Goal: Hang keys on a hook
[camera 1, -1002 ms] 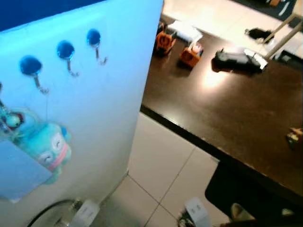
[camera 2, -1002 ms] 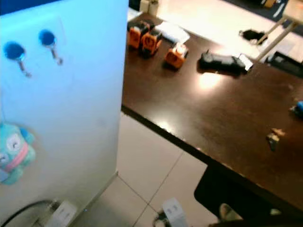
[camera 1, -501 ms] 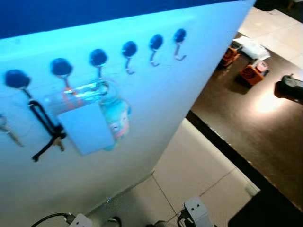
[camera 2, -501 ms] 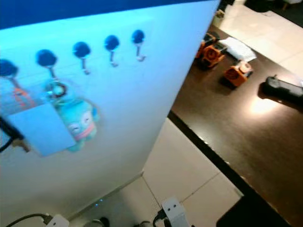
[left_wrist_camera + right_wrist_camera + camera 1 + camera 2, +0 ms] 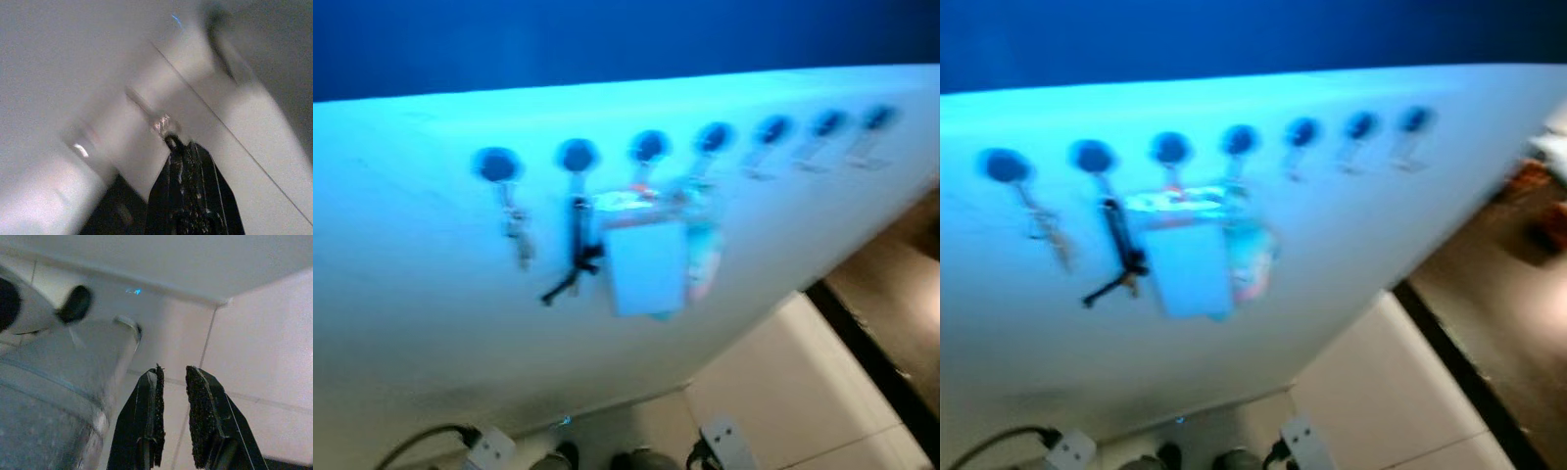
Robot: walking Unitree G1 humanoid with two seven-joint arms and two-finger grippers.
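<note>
A row of blue hooks (image 5: 648, 145) runs across a white wall panel (image 5: 431, 323), blurred in both eye views. A bunch of keys (image 5: 519, 235) hangs from the leftmost hook (image 5: 497, 164). Beside it hang a black strap (image 5: 576, 257), a pale card holder (image 5: 646, 266) and a teal plush charm (image 5: 703, 259). The three hooks at the right (image 5: 827, 122) are bare. In the left wrist view my left gripper (image 5: 183, 147) is shut on a small shiny key ring (image 5: 163, 123) sticking out past its tips. My right gripper (image 5: 173, 374) hangs open over floor tiles, holding nothing.
A dark table edge (image 5: 891, 343) comes in at the lower right, with pale floor tiles (image 5: 773, 372) between it and the panel. White parts and a cable (image 5: 489, 448) of my own grippers show in front of the panel. A person's grey trouser leg stands close to my right gripper.
The camera has swung left: the hook row now spans the middle of the view, the table has slid off to the right edge, and the picture is more blurred.
</note>
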